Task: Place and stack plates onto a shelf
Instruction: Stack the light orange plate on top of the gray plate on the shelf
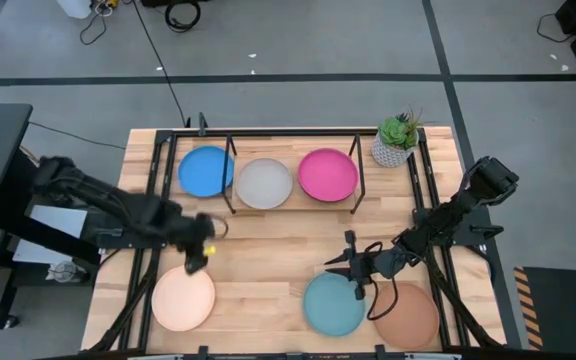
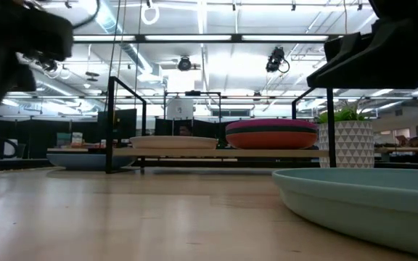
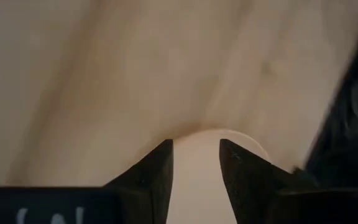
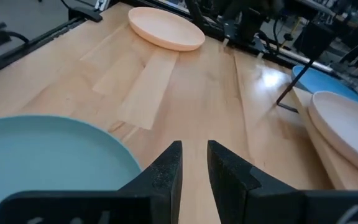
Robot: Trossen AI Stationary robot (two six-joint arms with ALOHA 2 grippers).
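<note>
On the shelf [image 1: 293, 203] sit a pale grey plate [image 1: 264, 183] and a magenta plate [image 1: 327, 174]. In the low view the magenta plate [image 2: 271, 125] tops a stack with an orange one under it. A blue plate [image 1: 204, 171] lies by the shelf's left end. On the table's near part rest a cream plate [image 1: 183, 298], a light teal plate [image 1: 334, 304] and a terracotta plate [image 1: 406, 315]. My left gripper [image 3: 196, 152] is open over the cream plate's far rim [image 3: 197, 140]. My right gripper [image 4: 194, 155], narrowly open, hovers by the light teal plate's [image 4: 48, 155] far rim. My left gripper points down at the cream plate's far rim [image 3: 197, 140], which shows between its two fingers. The fingertips do not touch the plate.
A potted plant [image 1: 396, 140] stands at the shelf's right end. Black frame rails [image 1: 438, 250] run along both sides of the table. Bare wood [image 1: 268, 245] lies between the shelf and the near plates.
</note>
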